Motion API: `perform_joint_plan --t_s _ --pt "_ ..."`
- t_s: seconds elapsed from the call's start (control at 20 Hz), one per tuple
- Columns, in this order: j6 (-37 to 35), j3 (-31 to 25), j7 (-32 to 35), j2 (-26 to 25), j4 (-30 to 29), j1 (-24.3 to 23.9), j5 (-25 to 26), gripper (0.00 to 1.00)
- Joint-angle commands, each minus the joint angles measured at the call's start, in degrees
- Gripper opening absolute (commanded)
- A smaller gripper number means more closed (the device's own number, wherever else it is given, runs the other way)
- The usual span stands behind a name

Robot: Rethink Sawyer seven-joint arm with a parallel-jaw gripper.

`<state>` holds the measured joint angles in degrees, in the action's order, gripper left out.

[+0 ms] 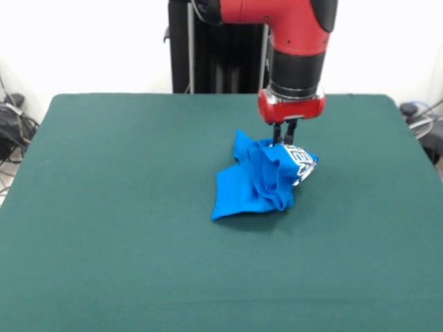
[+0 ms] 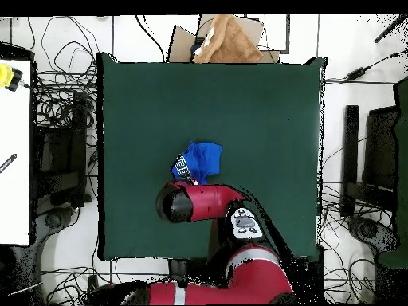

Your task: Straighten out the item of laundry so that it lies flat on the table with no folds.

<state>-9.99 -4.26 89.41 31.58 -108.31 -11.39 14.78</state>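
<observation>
Jaws [image 1: 284,138] pinching the upper, lettered edge of the crumpled blue T-shirt [image 1: 259,181], bunched mid-bench [image 1: 104,207], its loose bulk trailing down and away towards the camera's left.

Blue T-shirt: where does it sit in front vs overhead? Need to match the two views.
Front view: the blue T-shirt lies bunched up just right of centre on the green table, directly under the tool.
Overhead view: the shirt is just left of centre, right above the red arm.
Shared landmark: the shirt's white print, on the side nearest the arm.
</observation>
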Motion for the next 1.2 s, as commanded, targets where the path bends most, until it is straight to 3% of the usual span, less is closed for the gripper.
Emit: perform_joint_plan --t_s 0.05,0.1,0.15,0.95,1.2 --pt "-1.4 1.5 10.1 -1.6 2.5 1.8 -2.1 0.0" --pt "-1.4 1.4 10.0 -1.6 2.5 1.7 -2.0 0.0" --pt "-1.5 1.2 9.8 -1.6 2.5 1.5 -2.1 1.0" --pt "2.3 0.5 14.5 1.3 -1.7 3.5 -5.6 1.0" --pt "2.0 -0.4 13.7 1.3 -0.6 3.6 -6.9 1.0"
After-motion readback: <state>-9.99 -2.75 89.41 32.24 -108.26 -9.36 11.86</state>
